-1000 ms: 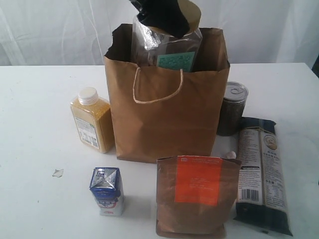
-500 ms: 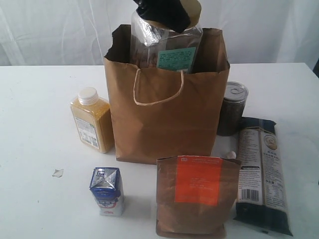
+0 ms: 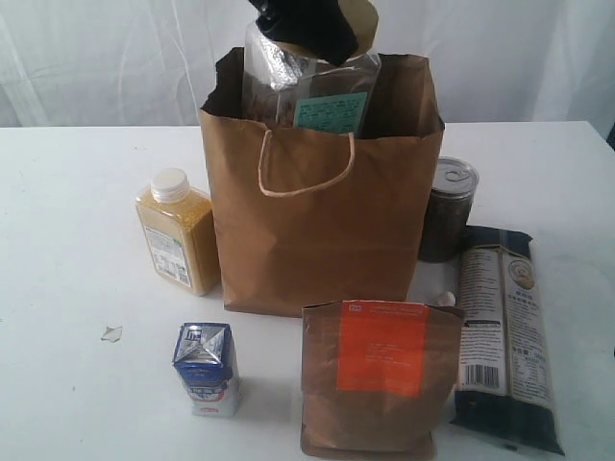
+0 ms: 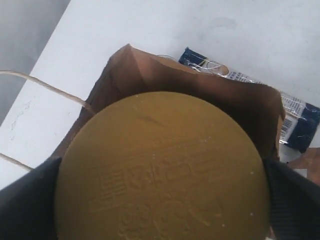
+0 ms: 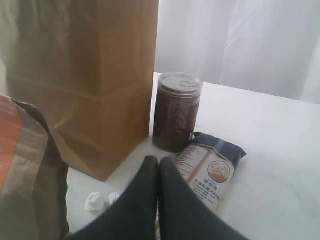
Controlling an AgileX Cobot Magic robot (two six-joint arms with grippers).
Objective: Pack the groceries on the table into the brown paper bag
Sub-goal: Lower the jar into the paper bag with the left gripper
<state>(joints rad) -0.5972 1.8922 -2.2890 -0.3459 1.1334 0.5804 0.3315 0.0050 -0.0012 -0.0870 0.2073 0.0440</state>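
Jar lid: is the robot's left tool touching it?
Touching. The left wrist view shows the left tool's black fingers pressed against both sides of the tan lid, with no gap.

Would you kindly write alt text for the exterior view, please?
The left gripper holds a clear jar by its tan lid, partly inside the brown paper bag. A bottle, carton, pouch, tin and noodle packet sit on the table.

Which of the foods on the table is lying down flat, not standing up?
The long dark-blue noodle packet: it lies flat on the table. The yellow-grain bottle, small blue-white carton, brown pouch and dark tin all stand upright.
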